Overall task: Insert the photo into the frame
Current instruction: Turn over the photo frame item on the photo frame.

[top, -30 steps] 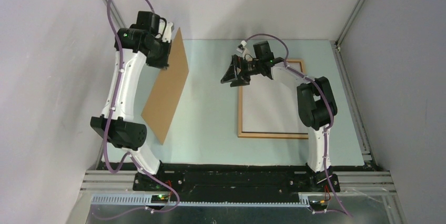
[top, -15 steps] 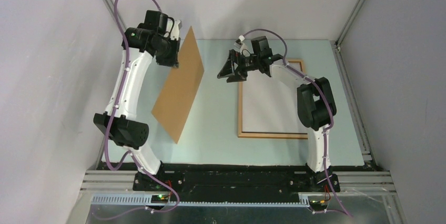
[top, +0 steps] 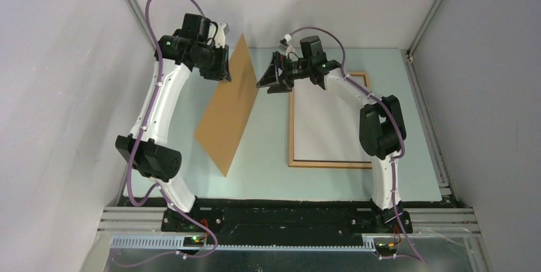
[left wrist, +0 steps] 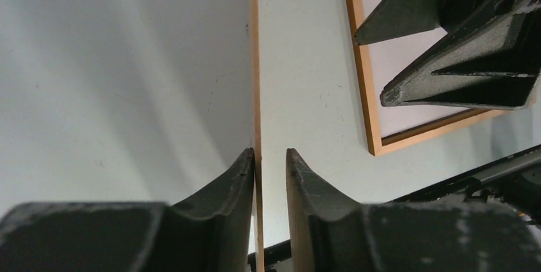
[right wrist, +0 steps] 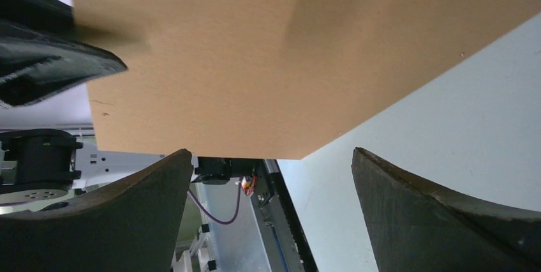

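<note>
1. the left arm (top: pixel 159 99) has swung in toward the middle of the desk (top: pixel 268 176), and the brown backing board (top: pixel 226 115) has come with it, nearer the frame (top: pixel 332 164) than a second ago.
2. the board hangs steeply on edge, a side edge partway along between the left fingers (left wrist: pixel 236 182); i can't tell whether its low near corner touches the desk.
3. in the left wrist view the board's thin edge runs between those fingers. one lies against it, while the other stands just off it with a sliver of gap, so they are slightly parted, not pinching.
4. the right fingers (top: pixel 269 80) have drifted left and farther back, off the frame's far left corner, and now sit close beside the board. they are spread wide and hold nothing.
5. the frame hasn't moved: it lies flat on the right half of the desk.
6. the photo (top: pixel 325 125) lies inside the frame, white side up, in the same place as before.
</note>
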Motion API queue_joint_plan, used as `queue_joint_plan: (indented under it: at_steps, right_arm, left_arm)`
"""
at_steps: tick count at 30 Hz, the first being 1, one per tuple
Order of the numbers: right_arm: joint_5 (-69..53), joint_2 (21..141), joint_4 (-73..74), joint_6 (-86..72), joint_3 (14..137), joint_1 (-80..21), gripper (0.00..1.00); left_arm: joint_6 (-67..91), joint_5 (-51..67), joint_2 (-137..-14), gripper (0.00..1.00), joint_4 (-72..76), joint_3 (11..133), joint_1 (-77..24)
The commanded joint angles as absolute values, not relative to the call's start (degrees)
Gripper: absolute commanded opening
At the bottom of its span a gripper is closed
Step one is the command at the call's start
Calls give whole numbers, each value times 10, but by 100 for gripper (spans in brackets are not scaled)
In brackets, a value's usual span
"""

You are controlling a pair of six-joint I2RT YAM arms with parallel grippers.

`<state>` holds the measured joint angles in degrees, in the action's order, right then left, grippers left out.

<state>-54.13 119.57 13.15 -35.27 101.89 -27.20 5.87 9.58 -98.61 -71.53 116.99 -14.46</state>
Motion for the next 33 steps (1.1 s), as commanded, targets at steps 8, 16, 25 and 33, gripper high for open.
queue_joint_plan:
  at_steps: [8,16,25,33]
  right_arm:
    - [-558,1166,118,-381,1061,-282,99]
    - [-548,1148,114,-398,1068,-283,99]
    - [-551,1124,106,-412,1069,-282,99]
    - [-552,1092,89,-426,1047,-279,100]
  left_arm:
    - [69,152,-937,62,-686,1155,-161]
    - [61,225,-884,78,-673,1103,-172]
    - [48,270,-860,83,-663,1068,-196]
    - [43,291,-859,84,-659,1063,-212]
